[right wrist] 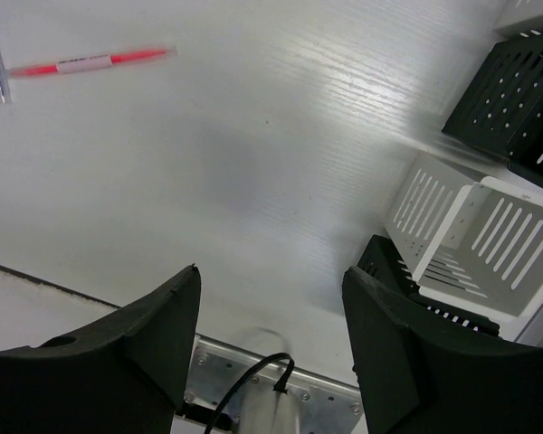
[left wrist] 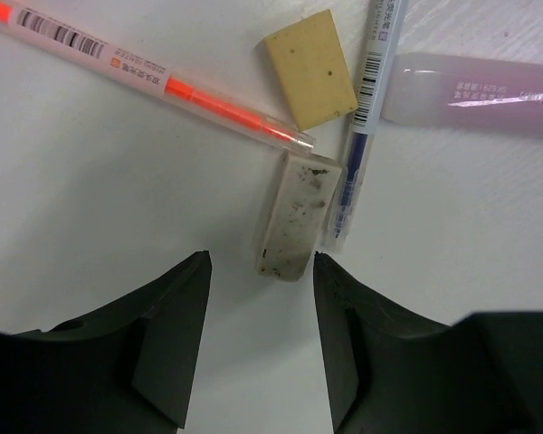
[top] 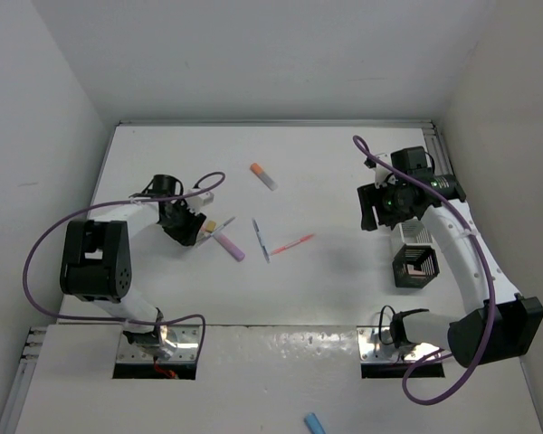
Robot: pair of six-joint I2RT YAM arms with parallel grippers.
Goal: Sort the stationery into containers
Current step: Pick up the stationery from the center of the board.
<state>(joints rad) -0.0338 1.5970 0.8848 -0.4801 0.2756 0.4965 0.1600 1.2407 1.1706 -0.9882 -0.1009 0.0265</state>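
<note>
My left gripper (left wrist: 261,264) is open low over the table, its fingers either side of bare table. The near end of a dirty white eraser (left wrist: 294,217) lies just beyond the tips, close to the right finger. Past it lie a tan eraser (left wrist: 309,68), an orange pen (left wrist: 145,72), a blue pen (left wrist: 364,108) and a purple marker (left wrist: 480,90). From above, the left gripper (top: 195,231) is beside the purple marker (top: 229,245). My right gripper (top: 371,208) is open and empty next to the containers: a white box (right wrist: 475,226) and a black box (top: 414,265).
An orange-capped marker (top: 263,175) lies at the back middle. A blue pen (top: 261,240) and a pink pen (top: 292,244) lie in the table's middle. Another black box (right wrist: 516,90) is at the far right. A small blue item (top: 315,422) lies below the table's front edge.
</note>
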